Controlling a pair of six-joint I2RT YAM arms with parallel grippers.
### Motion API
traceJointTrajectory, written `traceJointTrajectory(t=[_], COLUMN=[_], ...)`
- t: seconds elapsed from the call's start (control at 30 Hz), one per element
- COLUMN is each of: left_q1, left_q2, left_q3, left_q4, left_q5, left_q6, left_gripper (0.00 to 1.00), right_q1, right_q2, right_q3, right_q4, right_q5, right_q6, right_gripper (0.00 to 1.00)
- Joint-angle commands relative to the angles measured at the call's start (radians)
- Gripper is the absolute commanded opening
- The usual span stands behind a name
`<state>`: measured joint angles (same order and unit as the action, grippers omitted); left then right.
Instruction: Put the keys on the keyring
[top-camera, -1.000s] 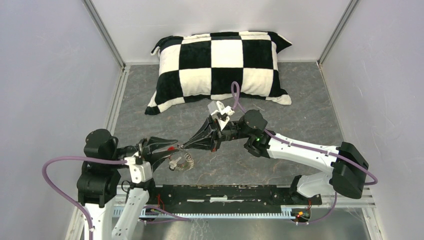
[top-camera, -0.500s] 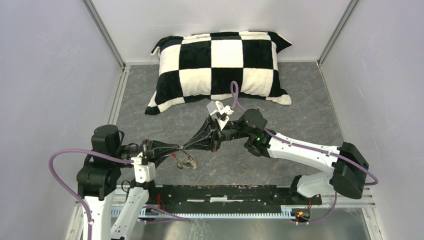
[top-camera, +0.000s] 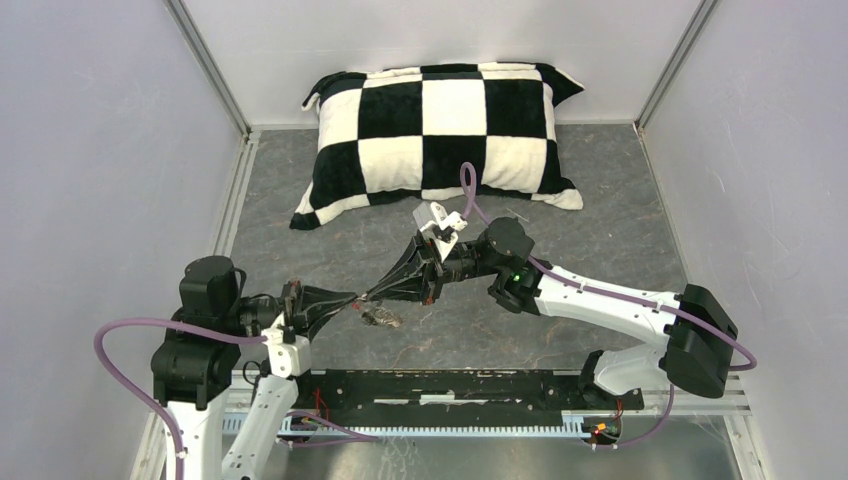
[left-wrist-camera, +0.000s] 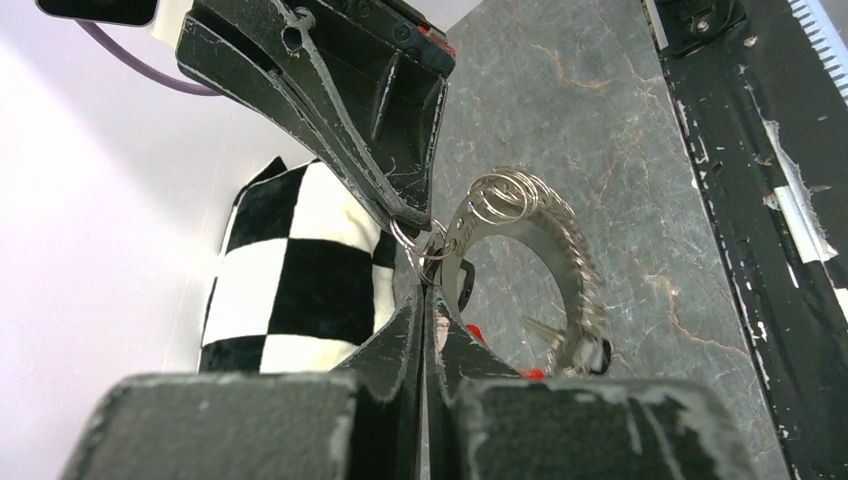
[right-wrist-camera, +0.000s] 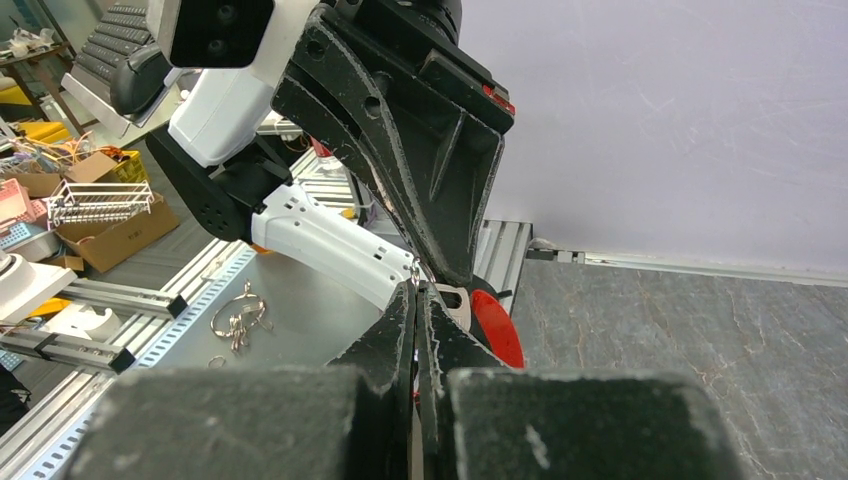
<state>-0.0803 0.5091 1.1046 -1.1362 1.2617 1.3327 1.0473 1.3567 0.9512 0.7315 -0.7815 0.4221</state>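
The keyring (top-camera: 381, 318), a silvery coiled loop, hangs between my two grippers well above the floor. In the left wrist view its coil (left-wrist-camera: 545, 235) arcs right of my fingers, with red sleeve parts (left-wrist-camera: 476, 333) low down. One key (left-wrist-camera: 570, 340), silver blade and dark head, hangs on the coil's lower end. My left gripper (top-camera: 347, 298) (left-wrist-camera: 426, 287) is shut on a flat silvery piece at the keyring's end. My right gripper (top-camera: 367, 295) (right-wrist-camera: 418, 290) is shut on a small wire ring there, tip to tip with the left. The second key cannot be made out.
A black-and-white chequered pillow (top-camera: 440, 130) lies at the back of the grey floor (top-camera: 600, 220). A black rail (top-camera: 450, 385) runs along the near edge. In the right wrist view, loose rings (right-wrist-camera: 238, 318) lie on the metal surface beyond the rail.
My left gripper, open a second ago, has shut on the keyring's end by the right fingertips. The hanging coil has swung up and turned. The right arm has barely moved.
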Motion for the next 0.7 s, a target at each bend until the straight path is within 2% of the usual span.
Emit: traceJointTrajectory(t=[0.0, 0.23, 0.53, 0.57, 0.67], left_q1=[0.002, 0.002, 0.004, 0.002, 0.003], left_q2=[-0.022, -0.074, -0.113, -0.115, -0.122], left_q3=[-0.003, -0.053, -0.094, -0.094, -0.091], left_q4=[0.021, 0.025, 0.025, 0.024, 0.022], left_q5=[0.031, 0.036, 0.017, 0.015, 0.004], left_q6=[0.068, 0.137, 0.21, 0.209, 0.219], left_gripper=[0.02, 0.02, 0.02, 0.06, 0.29], right_q1=[0.005, 0.014, 0.041, 0.041, 0.042], right_q2=[-0.015, 0.017, 0.012, 0.006, -0.011], right_q3=[0.042, 0.026, 0.012, 0.008, -0.002], right_q4=[0.05, 0.225, 0.212, 0.204, 0.161], right_q5=[0.019, 0.047, 0.113, 0.119, 0.132], right_q6=[0.016, 0.14, 0.114, 0.104, 0.067], right_gripper=[0.0, 0.0, 0.0, 0.0, 0.0])
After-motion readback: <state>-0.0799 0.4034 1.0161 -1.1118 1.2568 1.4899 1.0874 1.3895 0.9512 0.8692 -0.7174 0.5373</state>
